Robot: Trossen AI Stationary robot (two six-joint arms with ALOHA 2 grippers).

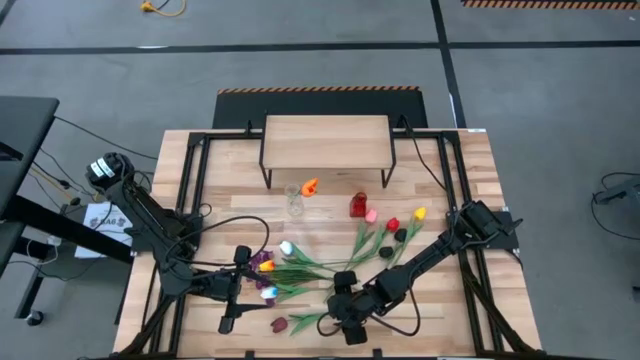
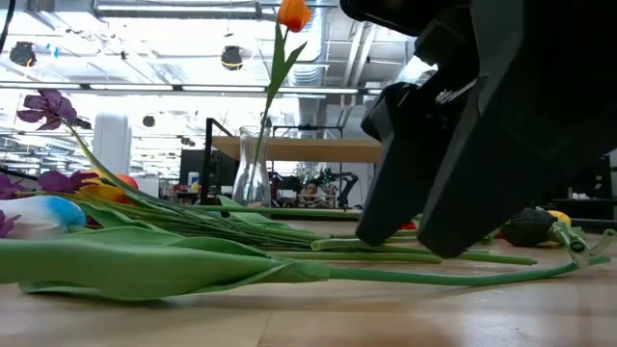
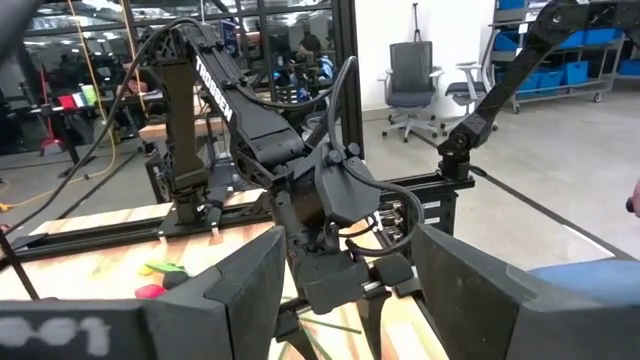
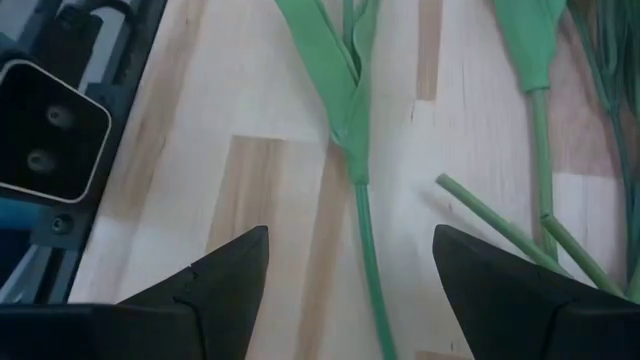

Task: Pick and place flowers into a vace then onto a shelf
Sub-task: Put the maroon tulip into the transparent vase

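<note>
Stem (image 4: pixel 368 250) between open right tool (image 4: pixel 350 275) fingers, flat on table (image 4: pixel 270 190)

The vase (image 1: pixel 293 200) stands just before the shelf (image 1: pixel 325 141); the flowers (image 1: pixel 330 262) lie farther forward, toward the near edge.

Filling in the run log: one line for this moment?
right hand: open, astride a tulip stem | left hand: open, idle | vase: one orange tulip
</note>
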